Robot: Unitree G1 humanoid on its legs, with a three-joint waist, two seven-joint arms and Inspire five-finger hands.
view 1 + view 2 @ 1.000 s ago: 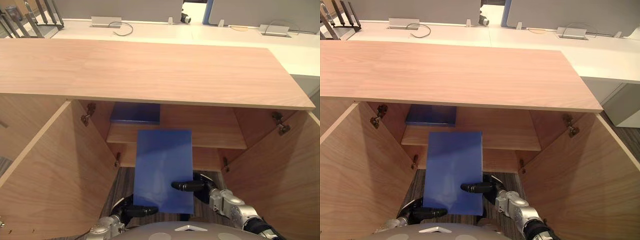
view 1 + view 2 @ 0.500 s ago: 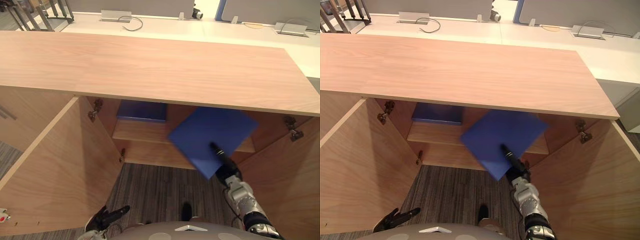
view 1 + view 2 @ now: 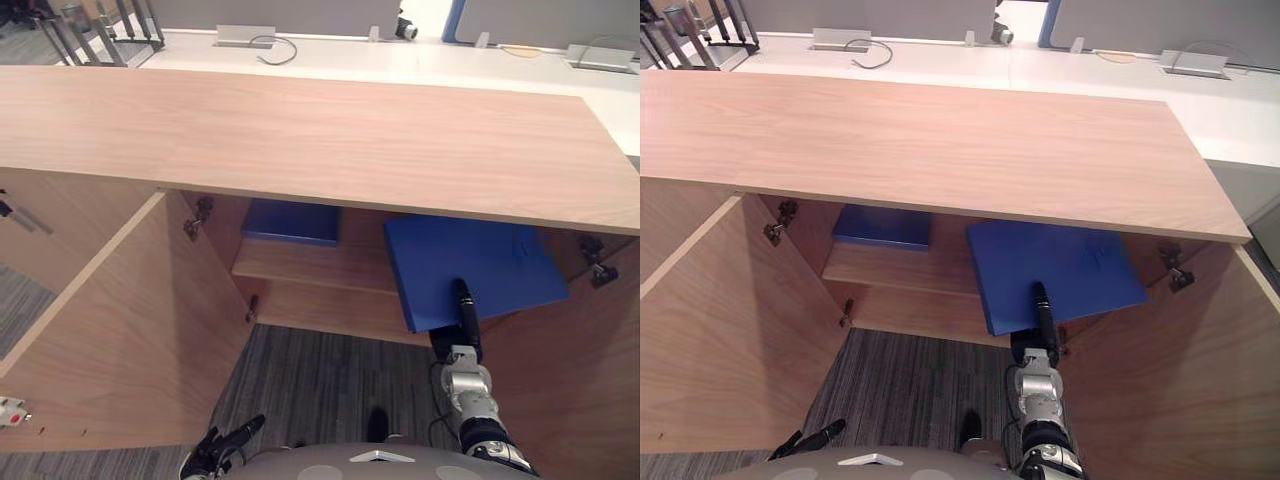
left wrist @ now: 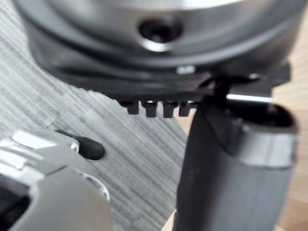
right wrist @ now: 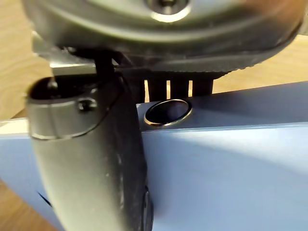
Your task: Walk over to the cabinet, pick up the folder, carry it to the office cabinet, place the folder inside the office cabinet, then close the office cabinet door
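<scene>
Blue marks our quarry. In the left eye view, the folder (image 3: 480,268) lies flat, its far part tucked under the cabinet top (image 3: 300,130) above the right end of the shelf (image 3: 300,268), and the right hand (image 3: 464,308) clamps its near edge. We judge the fetching and carrying done and the placing under way. What is left is letting go, drawing the arm out and closing up. Another flat blue item (image 3: 292,220) sits further back on the shelf's left part (not ours to move). The left hand (image 3: 225,445) hangs low above the carpet (image 3: 330,370).

In the right eye view, we see more of the right door (image 3: 1160,390), swung wide like the left door (image 3: 730,340).

The left wrist view settles what the eyes leave small: straight fingers (image 4: 154,108), nothing held.

The right wrist view shows the grip itself. The thumb (image 5: 91,159) presses one face and the fingers (image 5: 178,86) tuck behind the edge beside a metal eyelet (image 5: 167,111). Whether the folder rests on the shelf, we cannot tell.
</scene>
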